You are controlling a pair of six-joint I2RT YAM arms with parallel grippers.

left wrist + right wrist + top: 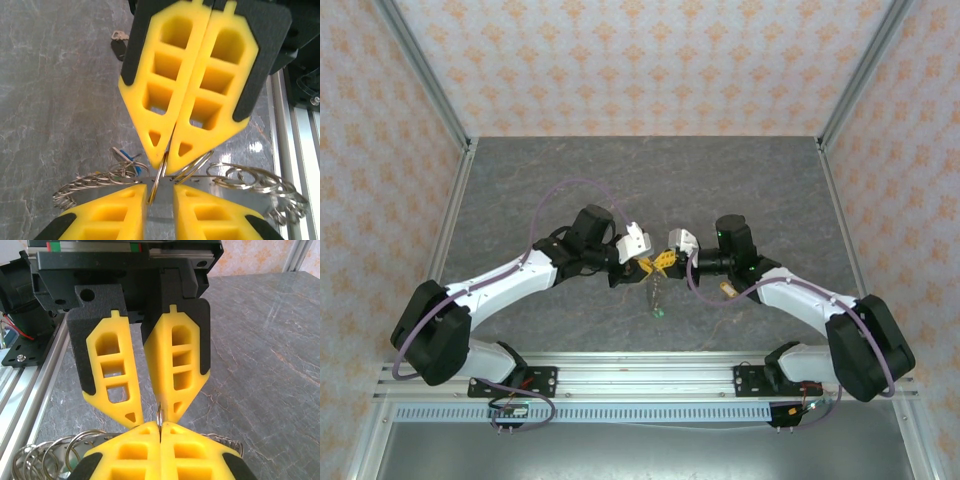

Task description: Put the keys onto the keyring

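On the grey table [520, 200] between patterned walls [620, 60], right gripper [160, 426] clamps the keyring [158, 176]; left gripper [160, 189], at its 9 o'clock, stands slightly apart around it.

The left claw [160, 200] and right claw [168, 160] are both yellow with black backing. Between them gleams a silvery keyring [161, 175], with a blue key [131, 157] beside it. The table [50, 100] under the claws is grey and veined.

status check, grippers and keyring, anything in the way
Right gripper shut on thin silver metal keyring. Left gripper open, fingers either side of it. Small blue-headed key among its links. Nothing in the way.
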